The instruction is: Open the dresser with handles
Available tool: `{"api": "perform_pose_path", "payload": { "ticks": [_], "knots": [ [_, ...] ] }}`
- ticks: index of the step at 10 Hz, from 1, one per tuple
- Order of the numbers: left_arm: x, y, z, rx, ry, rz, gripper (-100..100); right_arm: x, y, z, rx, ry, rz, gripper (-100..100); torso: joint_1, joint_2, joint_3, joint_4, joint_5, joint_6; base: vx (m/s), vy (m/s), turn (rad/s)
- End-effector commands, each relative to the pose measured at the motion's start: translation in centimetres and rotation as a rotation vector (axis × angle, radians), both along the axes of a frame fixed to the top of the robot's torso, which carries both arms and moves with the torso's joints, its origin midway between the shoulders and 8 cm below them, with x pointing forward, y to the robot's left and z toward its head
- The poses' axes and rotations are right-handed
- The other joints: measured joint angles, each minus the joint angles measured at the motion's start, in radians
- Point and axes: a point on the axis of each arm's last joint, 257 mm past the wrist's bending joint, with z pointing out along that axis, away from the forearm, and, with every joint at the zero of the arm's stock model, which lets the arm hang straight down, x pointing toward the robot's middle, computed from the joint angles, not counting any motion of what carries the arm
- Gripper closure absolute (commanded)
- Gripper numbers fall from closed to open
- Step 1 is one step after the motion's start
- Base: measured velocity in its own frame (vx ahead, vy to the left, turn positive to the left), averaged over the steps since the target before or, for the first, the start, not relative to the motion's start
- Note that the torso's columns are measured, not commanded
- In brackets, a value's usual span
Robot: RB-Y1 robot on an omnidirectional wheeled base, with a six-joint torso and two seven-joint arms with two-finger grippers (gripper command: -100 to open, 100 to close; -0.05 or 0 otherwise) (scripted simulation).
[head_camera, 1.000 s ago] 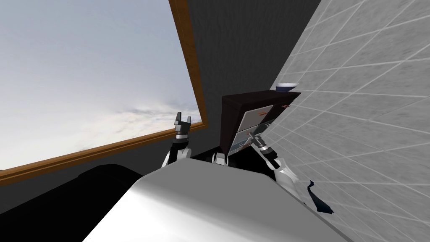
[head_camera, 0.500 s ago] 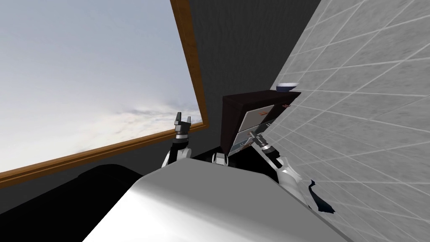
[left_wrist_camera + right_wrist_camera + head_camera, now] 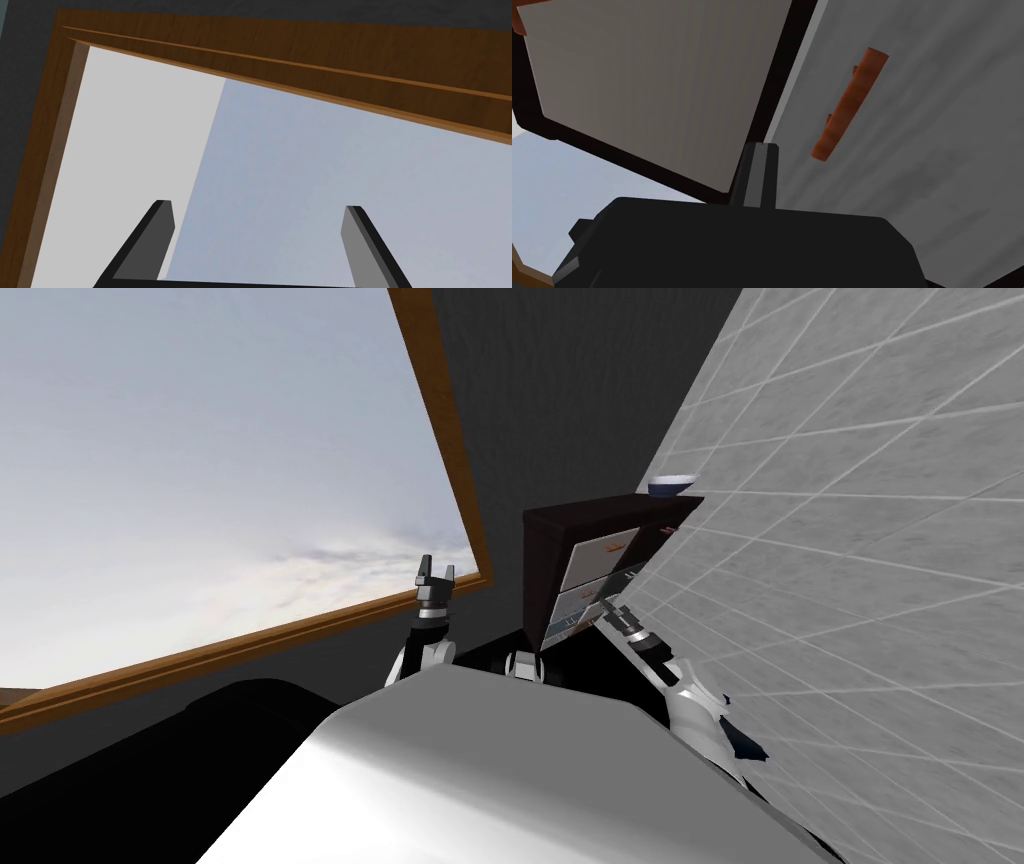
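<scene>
In the last second the robot has swung its head and body a touch, so the dark dresser (image 3: 545,558) sits slightly differently in the head view. Its right arm has drawn back a little, with the right tool (image 3: 606,608) at the lower drawer fronts. To my eye that means it is only shifting its position: no drawer is clearly pulled out. The head view also shows a small bowl (image 3: 672,485) on the dresser's top. The left tool (image 3: 435,576) is raised well off to the dresser's left, blades wide apart and empty. The right wrist view adds the detail at the dresser. The two fingers (image 3: 757,170) are pressed together with nothing between them, their tips at the dark gap between a pale framed front (image 3: 652,85) and a grey drawer front (image 3: 937,150). The orange-brown handle (image 3: 849,105) lies just beside them, ungrasped.
</scene>
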Motion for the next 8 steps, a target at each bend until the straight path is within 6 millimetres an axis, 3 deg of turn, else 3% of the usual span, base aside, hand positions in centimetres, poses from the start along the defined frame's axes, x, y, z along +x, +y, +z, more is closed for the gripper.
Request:
{"api": "perform_pose_path", "payload": {
  "ticks": [1,2,6,8],
  "knots": [
    [0.0,0.0,0.0,0.0,0.0,0.0,0,0.0,-0.2,0.6,-0.004,-0.007,0.005,100,0.001,-0.002,-0.001,-0.001,0.0,0.0,-0.103,-0.021,-0.012],
    [0.0,0.0,0.0,0.0,0.0,0.0,0,-0.1,-0.2,-0.8,0.046,0.024,-0.023,-100,0.003,-0.009,-0.005,-0.002,0.001,-0.001,0.062,0.052,-0.016],
    [0.0,0.0,0.0,0.0,0.0,0.0,0,-0.6,0.0,-3.6,0.135,0.08,-0.078,-100,0.0,-0.005,-0.003,-0.001,0.0,0.0,0.126,0.101,-0.015],
    [0.0,0.0,0.0,0.0,0.0,0.0,0,0.4,-0.9,-2.2,0.122,0.073,-0.076,-100,-0.003,0.001,0.001,0.0,-0.001,0.0,0.052,0.054,0.017]
  ]
}}
